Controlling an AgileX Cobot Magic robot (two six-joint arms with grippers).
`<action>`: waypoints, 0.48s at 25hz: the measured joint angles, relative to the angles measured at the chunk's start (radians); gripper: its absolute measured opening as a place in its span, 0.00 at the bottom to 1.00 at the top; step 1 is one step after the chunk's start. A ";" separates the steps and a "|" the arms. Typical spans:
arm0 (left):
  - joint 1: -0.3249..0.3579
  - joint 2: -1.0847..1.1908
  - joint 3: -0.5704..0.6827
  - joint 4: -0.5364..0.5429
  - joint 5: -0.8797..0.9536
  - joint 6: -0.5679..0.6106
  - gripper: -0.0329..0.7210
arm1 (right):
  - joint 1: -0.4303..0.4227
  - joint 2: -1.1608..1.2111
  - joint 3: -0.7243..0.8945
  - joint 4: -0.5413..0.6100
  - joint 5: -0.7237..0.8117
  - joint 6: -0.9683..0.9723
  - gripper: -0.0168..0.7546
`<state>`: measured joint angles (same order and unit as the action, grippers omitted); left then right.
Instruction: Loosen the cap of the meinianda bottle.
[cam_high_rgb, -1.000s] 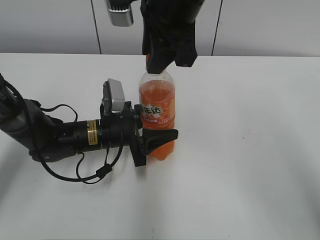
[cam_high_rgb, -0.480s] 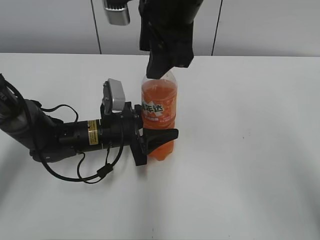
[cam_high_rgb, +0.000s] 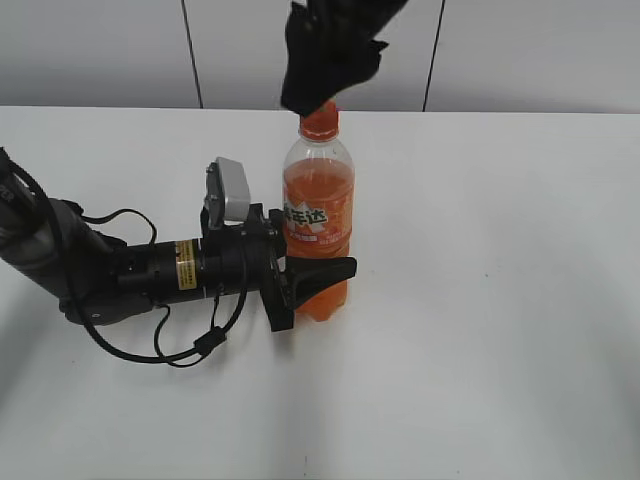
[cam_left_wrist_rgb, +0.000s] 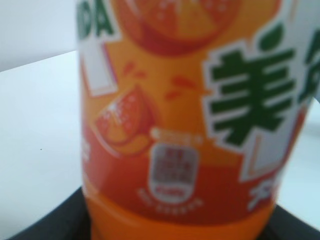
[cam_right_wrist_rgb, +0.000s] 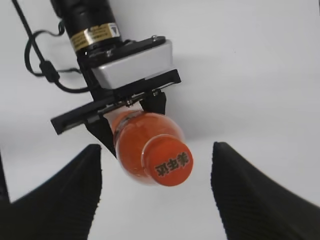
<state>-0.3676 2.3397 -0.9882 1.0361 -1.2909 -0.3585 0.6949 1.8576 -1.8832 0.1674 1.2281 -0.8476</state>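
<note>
Right wrist view | round orange cap (cam_right_wrist_rgb: 168, 162) | clear waisted bottle (cam_right_wrist_rgb: 137, 145)

Bright even light; soft shadows on table (cam_high_rgb: 480, 330); left wrist close-up blurred.

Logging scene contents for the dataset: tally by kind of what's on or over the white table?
Clear plastic bottles of orange soda: 1
Small round orange screw caps: 1
Black robot hands: 2, left hand around the bottle, right hand open above the cap
Total: 4
</note>
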 joint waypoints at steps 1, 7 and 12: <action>0.000 0.000 0.000 0.000 0.000 0.000 0.57 | 0.000 -0.006 -0.005 0.000 0.000 0.101 0.69; 0.000 0.000 0.000 0.000 0.000 0.000 0.57 | 0.001 -0.012 -0.031 -0.059 0.000 0.715 0.69; 0.000 0.000 0.000 -0.001 0.000 0.000 0.57 | 0.001 -0.012 -0.031 -0.090 0.000 0.935 0.69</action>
<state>-0.3676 2.3397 -0.9886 1.0352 -1.2909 -0.3585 0.6960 1.8452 -1.9142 0.0778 1.2281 0.0872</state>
